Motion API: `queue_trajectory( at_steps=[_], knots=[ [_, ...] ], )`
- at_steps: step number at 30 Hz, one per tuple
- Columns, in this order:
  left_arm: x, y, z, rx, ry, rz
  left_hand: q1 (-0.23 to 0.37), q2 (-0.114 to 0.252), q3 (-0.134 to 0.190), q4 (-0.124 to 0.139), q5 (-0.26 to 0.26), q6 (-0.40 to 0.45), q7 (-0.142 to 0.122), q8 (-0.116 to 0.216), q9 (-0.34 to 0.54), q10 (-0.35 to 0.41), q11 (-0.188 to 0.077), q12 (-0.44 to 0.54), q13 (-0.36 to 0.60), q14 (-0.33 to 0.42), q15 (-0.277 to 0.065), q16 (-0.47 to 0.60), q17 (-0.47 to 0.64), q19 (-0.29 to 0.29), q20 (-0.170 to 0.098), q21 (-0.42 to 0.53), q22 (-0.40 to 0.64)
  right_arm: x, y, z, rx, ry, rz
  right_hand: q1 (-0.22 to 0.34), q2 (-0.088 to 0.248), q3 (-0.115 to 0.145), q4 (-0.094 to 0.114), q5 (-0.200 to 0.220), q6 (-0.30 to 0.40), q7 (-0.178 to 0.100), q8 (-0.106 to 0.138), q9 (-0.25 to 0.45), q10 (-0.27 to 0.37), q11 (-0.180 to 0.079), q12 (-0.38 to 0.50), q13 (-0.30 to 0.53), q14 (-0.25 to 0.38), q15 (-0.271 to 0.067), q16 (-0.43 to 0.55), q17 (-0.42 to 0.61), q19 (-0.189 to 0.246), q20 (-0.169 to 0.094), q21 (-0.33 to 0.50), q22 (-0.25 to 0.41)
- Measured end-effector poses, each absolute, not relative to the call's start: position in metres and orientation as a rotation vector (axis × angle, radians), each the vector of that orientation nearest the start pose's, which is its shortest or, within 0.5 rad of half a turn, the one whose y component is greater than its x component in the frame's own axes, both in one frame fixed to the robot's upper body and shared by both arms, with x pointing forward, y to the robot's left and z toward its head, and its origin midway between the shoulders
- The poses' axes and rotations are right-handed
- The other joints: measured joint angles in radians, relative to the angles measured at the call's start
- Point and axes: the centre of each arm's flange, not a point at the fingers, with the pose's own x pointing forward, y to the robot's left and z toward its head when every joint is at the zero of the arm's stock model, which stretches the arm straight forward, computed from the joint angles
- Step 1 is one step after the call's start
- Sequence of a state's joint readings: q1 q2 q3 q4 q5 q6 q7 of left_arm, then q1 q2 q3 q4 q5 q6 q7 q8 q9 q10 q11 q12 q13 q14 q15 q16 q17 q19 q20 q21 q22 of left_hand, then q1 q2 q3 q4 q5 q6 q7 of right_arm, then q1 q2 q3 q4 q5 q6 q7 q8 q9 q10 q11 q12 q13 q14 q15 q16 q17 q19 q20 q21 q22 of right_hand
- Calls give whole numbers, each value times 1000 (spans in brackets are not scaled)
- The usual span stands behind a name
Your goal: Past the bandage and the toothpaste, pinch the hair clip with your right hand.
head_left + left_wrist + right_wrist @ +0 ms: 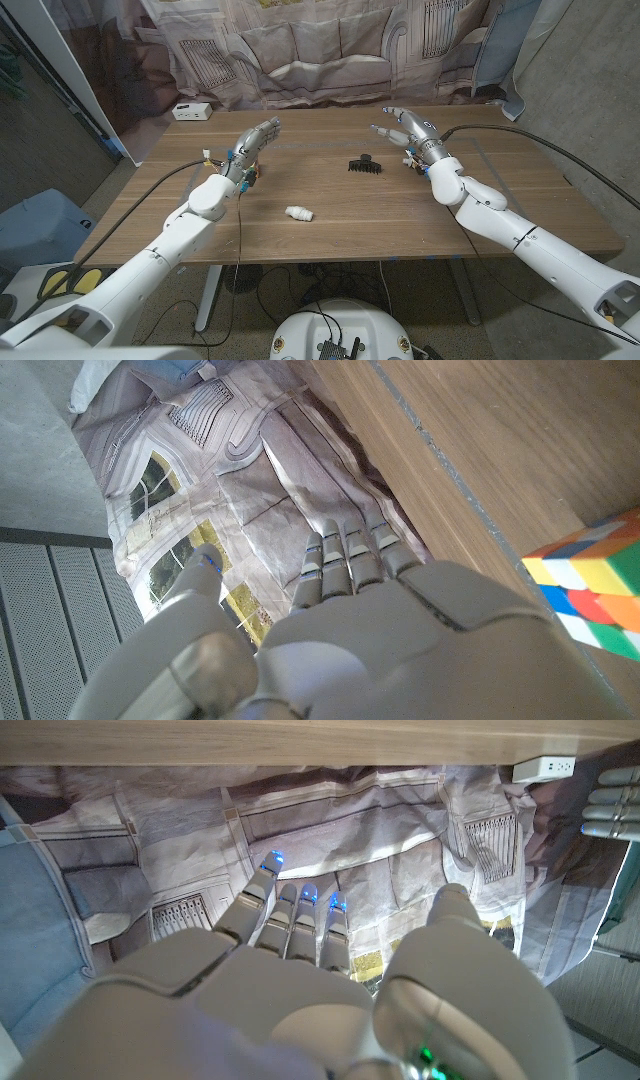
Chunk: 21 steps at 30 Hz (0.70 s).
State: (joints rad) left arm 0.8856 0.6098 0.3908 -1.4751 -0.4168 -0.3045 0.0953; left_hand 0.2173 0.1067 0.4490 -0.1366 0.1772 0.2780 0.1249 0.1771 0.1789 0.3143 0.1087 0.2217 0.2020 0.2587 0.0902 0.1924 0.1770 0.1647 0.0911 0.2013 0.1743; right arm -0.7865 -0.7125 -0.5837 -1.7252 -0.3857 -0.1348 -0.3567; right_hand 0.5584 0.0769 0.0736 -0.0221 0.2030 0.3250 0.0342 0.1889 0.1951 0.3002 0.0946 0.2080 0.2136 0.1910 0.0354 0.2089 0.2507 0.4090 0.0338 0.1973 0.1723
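A black hair clip [366, 165] lies on the wooden table [500, 215], right of centre. My right hand [405, 135] hovers just beyond and to the right of it, fingers spread and holding nothing; the right wrist view shows its fingers [300, 915] stretched out and apart. A small white tube-like object [299, 213] lies nearer the front edge, left of the clip. My left hand [250, 150] is raised over the table's left part, fingers straight and empty, as its fingers [345, 560] also show in the left wrist view.
A colourful puzzle cube [590, 585] sits on the table beside my left hand, partly hidden under it [246, 178]. A white power strip [190, 111] lies at the far left corner [545, 767]. A patterned curtain [330, 50] hangs behind the table.
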Motion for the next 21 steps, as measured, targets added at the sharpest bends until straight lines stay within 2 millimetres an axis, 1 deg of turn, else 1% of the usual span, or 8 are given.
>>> queue_trajectory(
  at_steps=[4,6,7,10,12,15,16,21],
  knots=[
    [618,272,-1,224,-729,-149,0,0,0,0,0,0,0,0,0,-5,-5,0,0,-2,-2,0,0,0,0,0,0,593,-222,41,-1050,-834,-181,0,0,3,-3,0,7,7,4,0,0,0,0,0,0,0,0,-3,0,0,0,0],
    [620,268,-2,216,-726,-155,5,-6,0,0,0,0,0,0,0,-5,-5,-3,0,-2,-2,0,0,0,0,0,0,591,-220,41,-1022,-845,-159,0,0,4,-4,-3,18,-4,8,0,0,0,0,0,0,0,0,-5,-1,1,0,0],
    [620,266,-3,214,-726,-156,1,-10,0,0,0,0,0,0,0,-5,-5,-4,0,-2,-2,0,0,0,0,0,0,594,-234,40,-1005,-830,-170,0,0,4,-4,-5,20,-6,8,0,0,0,0,0,-1,1,0,-5,-6,5,-2,0],
    [620,263,-1,225,-740,-135,0,-11,0,0,0,0,0,0,0,-5,-5,-4,0,-2,-2,0,0,0,0,0,0,593,-232,41,-969,-837,-139,-4,4,4,-4,-5,27,-6,8,0,-6,6,0,0,-15,15,-6,-5,-20,6,-9,0],
    [620,259,-1,220,-741,-140,0,-11,0,0,0,0,0,0,0,-5,-5,-4,0,-1,-2,0,0,1,0,0,0,592,-229,41,-932,-842,-106,-4,4,4,-4,-5,14,-4,6,0,-13,13,0,0,-17,17,-6,-5,-24,9,-9,0],
    [620,255,-2,212,-741,-144,0,-11,0,0,0,5,-2,8,0,4,-15,-4,0,8,-11,0,0,37,0,9,0,590,-226,41,-881,-847,-65,-11,8,4,-4,-11,-10,2,-1,0,-17,16,-5,0,-28,28,-6,-5,-37,10,-10,0],
    [620,256,-1,222,-747,-114,0,-11,0,0,0,12,-2,9,0,8,-18,-4,0,9,-12,0,0,46,-1,13,0,595,-245,41,-847,-823,-91,-18,5,4,-4,-11,-13,1,-1,0,-21,20,-5,0,-31,30,-6,-5,-41,13,-13,0],
    [618,257,-1,212,-761,-101,0,-11,0,0,0,17,-5,9,0,6,-23,-4,-2,9,-12,0,0,54,-7,16,0,594,-245,41,-757,-826,-61,-25,4,4,-4,-14,-22,3,-1,-5,-32,24,-8,0,-42,27,-15,-5,-56,9,-13,0]
  ],
)
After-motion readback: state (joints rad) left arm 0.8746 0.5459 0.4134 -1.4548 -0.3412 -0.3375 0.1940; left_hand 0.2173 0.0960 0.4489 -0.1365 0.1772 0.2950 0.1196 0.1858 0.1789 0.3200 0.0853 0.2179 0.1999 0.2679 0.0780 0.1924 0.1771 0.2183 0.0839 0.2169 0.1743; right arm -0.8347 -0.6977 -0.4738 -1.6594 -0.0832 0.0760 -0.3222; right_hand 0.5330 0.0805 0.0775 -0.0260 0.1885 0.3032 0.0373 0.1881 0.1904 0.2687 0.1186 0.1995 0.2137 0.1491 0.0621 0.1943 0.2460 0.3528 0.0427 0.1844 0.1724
